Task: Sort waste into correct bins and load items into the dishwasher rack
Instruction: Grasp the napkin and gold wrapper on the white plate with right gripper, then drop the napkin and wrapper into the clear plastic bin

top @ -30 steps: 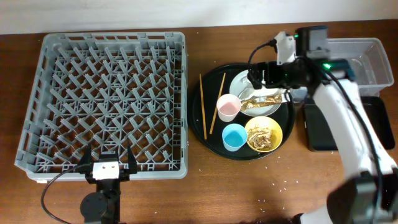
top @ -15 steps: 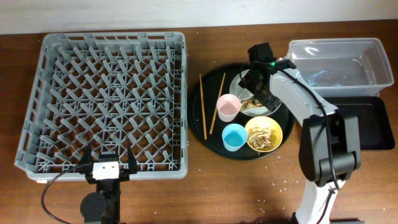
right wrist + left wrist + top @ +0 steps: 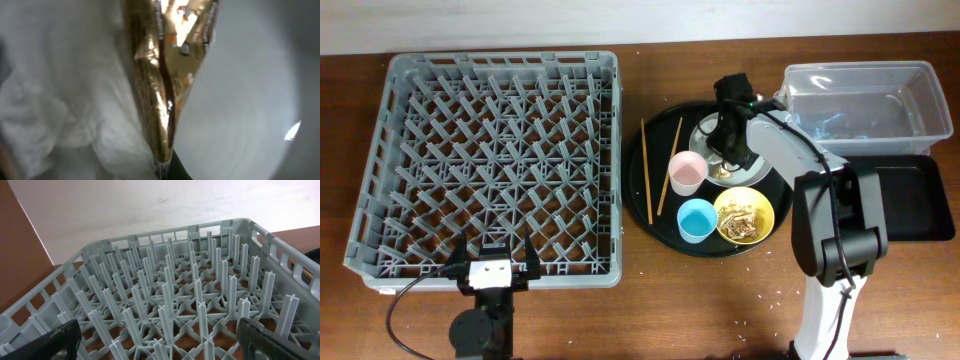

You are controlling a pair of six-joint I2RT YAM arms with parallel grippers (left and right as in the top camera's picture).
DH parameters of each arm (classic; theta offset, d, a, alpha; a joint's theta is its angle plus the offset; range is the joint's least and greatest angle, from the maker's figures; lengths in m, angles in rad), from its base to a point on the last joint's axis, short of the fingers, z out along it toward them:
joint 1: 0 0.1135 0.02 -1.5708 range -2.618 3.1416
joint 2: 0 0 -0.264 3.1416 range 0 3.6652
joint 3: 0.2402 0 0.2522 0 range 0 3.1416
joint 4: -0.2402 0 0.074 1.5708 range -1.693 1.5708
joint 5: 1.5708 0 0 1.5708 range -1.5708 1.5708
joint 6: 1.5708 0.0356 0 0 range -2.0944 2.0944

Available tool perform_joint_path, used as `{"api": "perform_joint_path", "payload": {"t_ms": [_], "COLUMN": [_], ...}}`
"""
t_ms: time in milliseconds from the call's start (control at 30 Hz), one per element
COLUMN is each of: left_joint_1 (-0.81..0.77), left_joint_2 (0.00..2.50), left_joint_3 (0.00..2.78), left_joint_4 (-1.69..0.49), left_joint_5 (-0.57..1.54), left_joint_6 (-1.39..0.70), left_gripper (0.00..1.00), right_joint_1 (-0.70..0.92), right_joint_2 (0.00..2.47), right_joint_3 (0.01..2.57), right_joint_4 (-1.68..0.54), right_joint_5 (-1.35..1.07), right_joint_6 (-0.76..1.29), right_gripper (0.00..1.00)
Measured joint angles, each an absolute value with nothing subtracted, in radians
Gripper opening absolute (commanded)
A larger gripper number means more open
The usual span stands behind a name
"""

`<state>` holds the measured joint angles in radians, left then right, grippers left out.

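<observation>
**Rack left, bins right, round tray between.**
We see the rack (image 3: pixel 500 60) left of the round tray (image 3: pixel 666 228), where the chopsticks (image 3: pixel 646 170) lie leftmost, one cup (image 3: pixel 687 172) just right of them, another cup (image 3: pixel 696 219) before it, the bowl (image 3: pixel 770 215) right of that and the plate (image 3: pixel 250 100) behind the bowl, a wrapper (image 3: pixel 165 75) and napkin (image 3: pixel 65 110) on it. Farther right, the tub (image 3: pixel 860 67) stands behind the flat tray (image 3: pixel 915 200).

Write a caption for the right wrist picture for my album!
Super close-up: a shiny gold wrapper next to a crumpled white napkin on the pale plate.
</observation>
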<state>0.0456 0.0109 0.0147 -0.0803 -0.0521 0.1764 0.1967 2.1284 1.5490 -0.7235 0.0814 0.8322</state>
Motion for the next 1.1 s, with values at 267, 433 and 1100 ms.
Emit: {"api": "perform_joint_path", "payload": {"t_ms": [267,433,1100], "left_joint_1": [0.046,0.046,0.046], "left_joint_2": [0.011,0.011,0.011], "left_joint_3": [0.015,0.015,0.015], "left_joint_4": [-0.08,-0.081,-0.08], "left_joint_5": [-0.052,-0.052,-0.052], "left_joint_6": [0.176,0.176,0.176], "left_gripper": [0.99,0.99,0.99], "right_joint_1": [0.035,-0.232,-0.127], "right_joint_2": [1.815,1.763,1.869], "right_joint_3": [1.803,1.816,1.815], "right_joint_4": [-0.917,-0.913,-0.823], "right_joint_5": [-0.07,-0.034,-0.253], "right_joint_6": [0.467,0.502,0.34], "right_gripper": [0.04,0.04,0.95]}}
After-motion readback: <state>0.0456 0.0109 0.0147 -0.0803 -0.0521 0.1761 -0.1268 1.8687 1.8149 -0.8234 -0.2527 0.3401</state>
